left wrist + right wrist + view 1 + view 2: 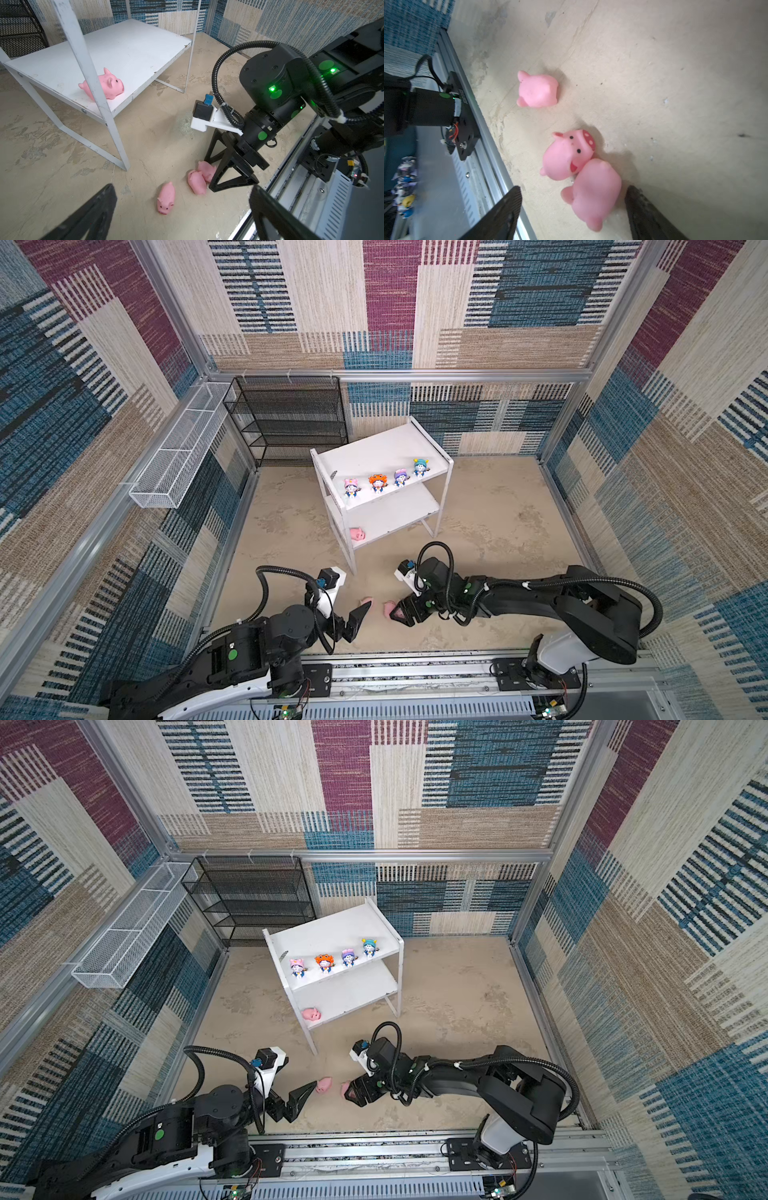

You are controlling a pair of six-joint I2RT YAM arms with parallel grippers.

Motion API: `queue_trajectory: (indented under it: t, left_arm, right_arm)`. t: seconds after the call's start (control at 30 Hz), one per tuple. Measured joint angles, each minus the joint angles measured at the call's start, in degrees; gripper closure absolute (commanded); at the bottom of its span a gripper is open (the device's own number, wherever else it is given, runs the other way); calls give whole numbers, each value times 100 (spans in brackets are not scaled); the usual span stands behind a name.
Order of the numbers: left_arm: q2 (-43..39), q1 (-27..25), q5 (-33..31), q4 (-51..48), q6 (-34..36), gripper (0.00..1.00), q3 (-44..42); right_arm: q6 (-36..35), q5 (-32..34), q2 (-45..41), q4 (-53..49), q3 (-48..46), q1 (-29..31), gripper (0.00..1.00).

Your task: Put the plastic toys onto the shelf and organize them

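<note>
Currently: white shelf [386, 448] stands angled on the floor [498, 510], nearer its back edge. Left claw [182, 186] wide, empty, held up near the floor's front edge. Right claw [574, 187] open, straddling one pig [593, 193], no contact. Four figurines [377, 483] line the top board's front edge. Another pig [357, 534] sits at the lower board's front-left corner. Two more pigs [165, 198] lie loose between the claws.

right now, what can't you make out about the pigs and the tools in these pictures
Both top views: the right tool hides nearly all of the pig it straddles.
Left wrist view: a shelf leg crosses the pig on the lower board, hiding its middle.
Right wrist view: the straddled pig's face is turned away; the small figures at the frame edge are too blurred to identify.
</note>
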Motion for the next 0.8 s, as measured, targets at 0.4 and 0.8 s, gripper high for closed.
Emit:
queue_trajectory:
  t: [0.4,0.8]
  left_arm:
    - [48,0,0,0,0,0,0]
    - [59,0,0,-4,-2,0,0]
  right_arm:
    - [-107,1547,-164,-680,61,459,52]
    - [-278,1696,-90,-693,205,549,41]
